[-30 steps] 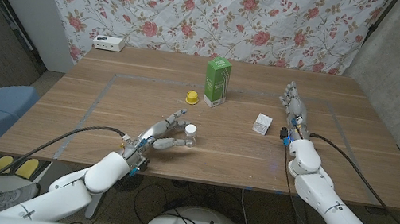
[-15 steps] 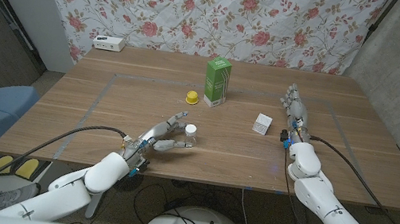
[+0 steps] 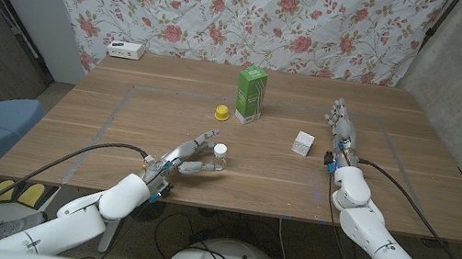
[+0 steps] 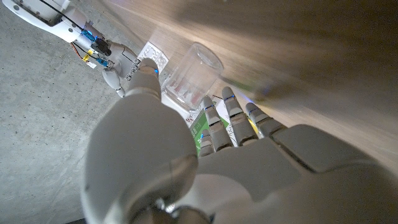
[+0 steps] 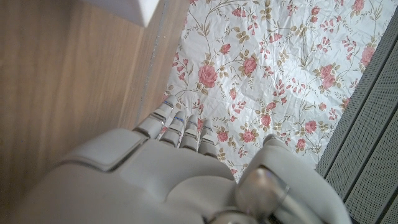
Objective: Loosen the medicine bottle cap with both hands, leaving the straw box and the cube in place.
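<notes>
Head view, left hand (image 3: 187,157) fingers spread beside medicine bottle (image 3: 219,156), right hand (image 3: 341,128) empty, fingers straight

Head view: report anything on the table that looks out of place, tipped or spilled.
One thing stands out: a small yellow cap-like piece lies loose on the table beside the green straw box, apart from the medicine bottle at the left hand. The box, bottle and white cube stand upright. Nothing looks spilled.

The left hand (image 4: 205,168) partly hides the medicine bottle's (image 4: 189,79) base.
</notes>
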